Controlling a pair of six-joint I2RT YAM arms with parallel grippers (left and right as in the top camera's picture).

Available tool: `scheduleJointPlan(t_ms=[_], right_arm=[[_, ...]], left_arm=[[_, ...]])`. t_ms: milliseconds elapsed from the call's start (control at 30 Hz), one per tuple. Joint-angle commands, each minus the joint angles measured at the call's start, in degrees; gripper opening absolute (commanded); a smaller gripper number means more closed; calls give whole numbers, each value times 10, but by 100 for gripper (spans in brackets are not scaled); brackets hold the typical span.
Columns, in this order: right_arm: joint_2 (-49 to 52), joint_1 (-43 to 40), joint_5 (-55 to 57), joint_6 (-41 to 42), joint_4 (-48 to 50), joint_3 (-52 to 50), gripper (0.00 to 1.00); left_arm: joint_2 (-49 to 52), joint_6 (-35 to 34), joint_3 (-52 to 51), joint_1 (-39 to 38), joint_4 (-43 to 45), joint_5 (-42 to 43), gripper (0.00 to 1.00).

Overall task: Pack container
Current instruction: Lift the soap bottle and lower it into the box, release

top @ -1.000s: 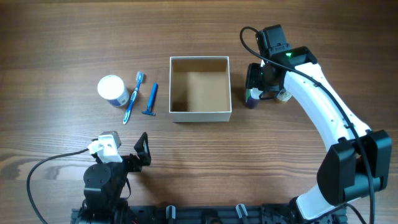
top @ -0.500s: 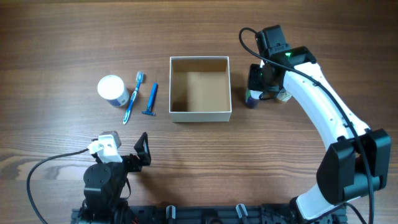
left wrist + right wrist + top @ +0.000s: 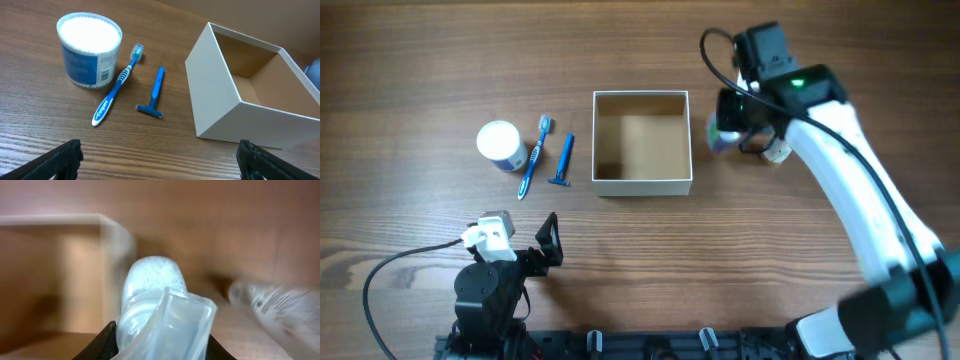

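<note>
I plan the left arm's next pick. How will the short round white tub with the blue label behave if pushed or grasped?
The short round white tub stands upright on a wide base, so it probably slides rather than tips. Its smooth curved wall may slip in a grasp.

Overhead: looks straight down from far off, whole table (image 3: 420, 60) in frame. My left wrist: low, oblique, facing the box (image 3: 220, 95) at right and the jar (image 3: 89, 47) upper left; overhead shares both. My right wrist: very close, blurred; bottle (image 3: 152, 300) fills centre, box at left.
</note>
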Motion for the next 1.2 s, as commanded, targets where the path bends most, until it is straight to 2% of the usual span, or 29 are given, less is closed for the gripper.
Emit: scheduleJointPlan(t_ms=[0, 100, 267, 500, 733, 833, 967, 1033, 1067, 1100, 1167], right_arm=[[-89, 56, -3, -26, 11, 74, 14], [-97, 102, -4, -23, 23, 74, 14], [-33, 138, -2, 6, 30, 62, 14], [109, 119, 12, 36, 38, 61, 15], [168, 97, 16, 56, 75, 61, 17], [177, 89, 32, 66, 79, 61, 23], [179, 88, 86, 64, 89, 61, 41], [179, 88, 92, 63, 94, 61, 63], [179, 88, 91, 59, 94, 62, 70], [178, 89, 85, 43, 93, 64, 91], [170, 90, 76, 34, 84, 66, 98]], left_arm=[[-1, 1, -1, 3, 2, 4, 100], [-1, 1, -1, 3, 2, 4, 100], [-1, 1, -1, 3, 2, 4, 100], [-1, 1, -1, 3, 2, 4, 100], [-1, 1, -1, 3, 2, 4, 100], [-1, 1, -1, 3, 2, 4, 100], [-1, 1, -1, 3, 2, 4, 100], [-1, 1, -1, 3, 2, 4, 100], [-1, 1, -1, 3, 2, 4, 100], [-1, 1, -1, 3, 2, 5, 100], [-1, 1, -1, 3, 2, 4, 100]])
